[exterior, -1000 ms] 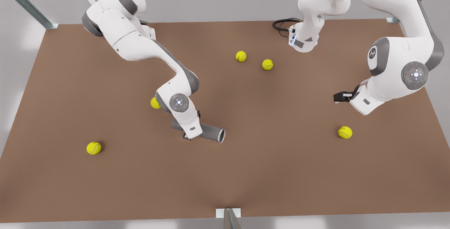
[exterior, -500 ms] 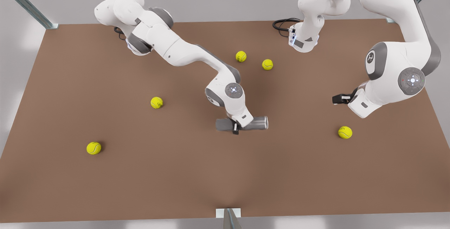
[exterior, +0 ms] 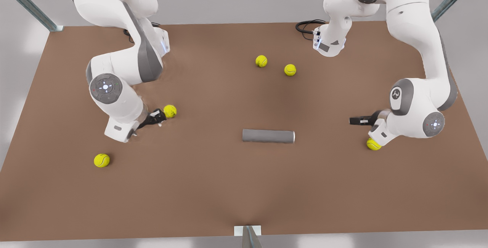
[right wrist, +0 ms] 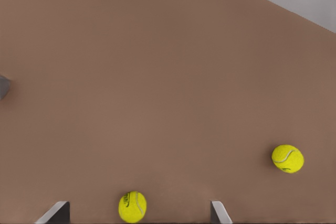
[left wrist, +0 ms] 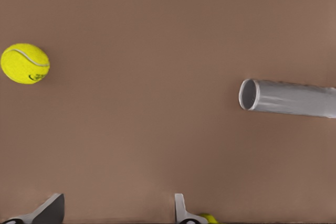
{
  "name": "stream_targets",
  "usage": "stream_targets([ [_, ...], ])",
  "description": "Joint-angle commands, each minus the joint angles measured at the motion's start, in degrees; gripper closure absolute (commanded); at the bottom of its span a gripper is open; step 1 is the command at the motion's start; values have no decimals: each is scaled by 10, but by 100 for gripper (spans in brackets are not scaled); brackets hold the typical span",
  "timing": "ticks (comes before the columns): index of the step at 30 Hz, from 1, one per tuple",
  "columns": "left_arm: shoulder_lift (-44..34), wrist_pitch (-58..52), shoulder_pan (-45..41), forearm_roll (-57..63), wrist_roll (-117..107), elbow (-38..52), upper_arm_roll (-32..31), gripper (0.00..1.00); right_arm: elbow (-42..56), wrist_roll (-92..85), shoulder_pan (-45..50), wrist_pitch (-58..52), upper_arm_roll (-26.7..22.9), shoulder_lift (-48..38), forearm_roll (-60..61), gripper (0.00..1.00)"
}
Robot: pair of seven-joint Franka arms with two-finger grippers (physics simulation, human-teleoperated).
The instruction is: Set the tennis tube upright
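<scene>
The tennis tube [exterior: 268, 135] lies flat on the brown table [exterior: 228, 187], free of both grippers, with its silvery rim toward the front view's right. The left wrist view shows its open rim end [left wrist: 294, 98]. A sliver of its other end [right wrist: 2, 86] shows in the right wrist view. My right gripper [exterior: 156, 117] is open on the front view's left, well away from the tube, beside a tennis ball [exterior: 169, 111]. That ball [right wrist: 132, 206] lies ungripped between the fingertips [right wrist: 58, 213]. On the front view's right my left gripper [exterior: 360, 120] is open, its fingers [left wrist: 50, 211] empty.
Several tennis balls lie about: two at the back [exterior: 261, 61] [exterior: 289, 69], one at the front left [exterior: 101, 160], one under the left arm's hand [exterior: 373, 144] [left wrist: 24, 63]. A black cable [exterior: 305, 25] lies at the back edge. A metal post [exterior: 248, 236] stands at the front edge.
My right gripper carried the tube toward the front view's right, let it go near the table's middle and drew back to the left. The left arm dropped lower.
</scene>
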Motion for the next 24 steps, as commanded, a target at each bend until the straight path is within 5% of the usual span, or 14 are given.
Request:
stream_targets([
  [1, 8, 10, 1, -270, 3, -20, 5, 0, -3, 1, -4, -1, 0, -3, 1, 0],
  [6, 26, 76, 1, -510, 280, -215, 22, 0, 2, 2, -20, -10, 2, 3, -4, 0],
  [12, 90, 142, -22, -532, 477, -214, 5, 0, 22, -2, -27, -9, -1, 20, -9, 0],
  [24, 120, 207, -22, -619, 490, -210, -54, 0, 21, -1, -22, -12, 0, 26, -61, 0],
])
